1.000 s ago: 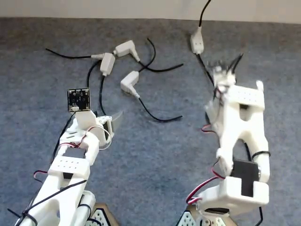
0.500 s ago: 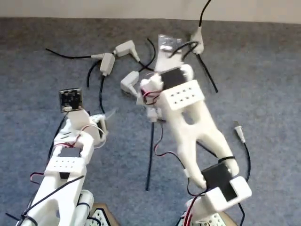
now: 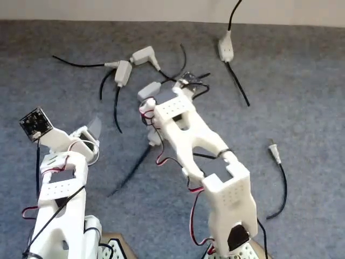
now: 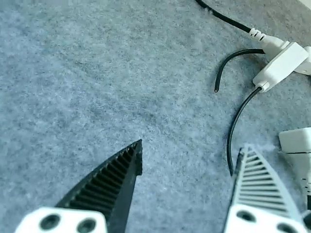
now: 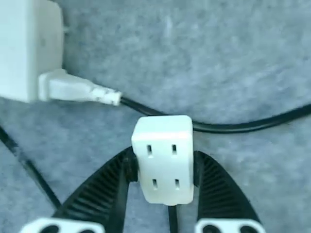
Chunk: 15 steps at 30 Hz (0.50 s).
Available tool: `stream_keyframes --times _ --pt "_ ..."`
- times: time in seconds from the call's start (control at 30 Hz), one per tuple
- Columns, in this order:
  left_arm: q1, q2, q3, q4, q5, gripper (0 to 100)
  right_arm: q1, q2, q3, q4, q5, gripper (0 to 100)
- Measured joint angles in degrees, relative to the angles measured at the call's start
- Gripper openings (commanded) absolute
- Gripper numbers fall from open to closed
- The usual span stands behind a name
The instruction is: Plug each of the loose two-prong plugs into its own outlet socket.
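Observation:
My right gripper (image 5: 163,162) is shut on a white outlet socket (image 5: 163,155), one finger on each side; its slots face the camera. In the high view this socket (image 3: 149,90) lies mid-table at the right gripper (image 3: 152,102). Beside it in the right wrist view is another white socket (image 5: 29,48). Two joined sockets (image 3: 123,72) (image 3: 144,55) lie at the back left, and one more socket (image 3: 226,47) at the back right. A loose two-prong plug (image 3: 275,152) on a black cord rests at the right. My left gripper (image 4: 192,145) (image 3: 92,128) hangs open over bare carpet, holding nothing.
Black cords (image 3: 129,172) trail across the grey carpet (image 3: 302,97) around and under the right arm. In the left wrist view a cord end (image 4: 233,141) and a white socket (image 4: 286,60) lie just past the fingertips. Open carpet lies at the far left and right.
The right arm swung from the right side across to the middle with the socket already in its gripper. The left arm drew back to the left. The loose plug at the right became visible.

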Motion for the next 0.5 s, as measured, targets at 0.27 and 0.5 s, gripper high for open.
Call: stream_keyframes --times 0.27,0.5 --pt "0.00 0.00 0.00 -0.09 0.97 30 -1.67 7.74 -13.01 5.80 -0.26 42.0" --pt "0.00 0.00 0.00 -0.35 0.97 30 -0.18 8.88 -34.20 23.82 23.47 44.7"
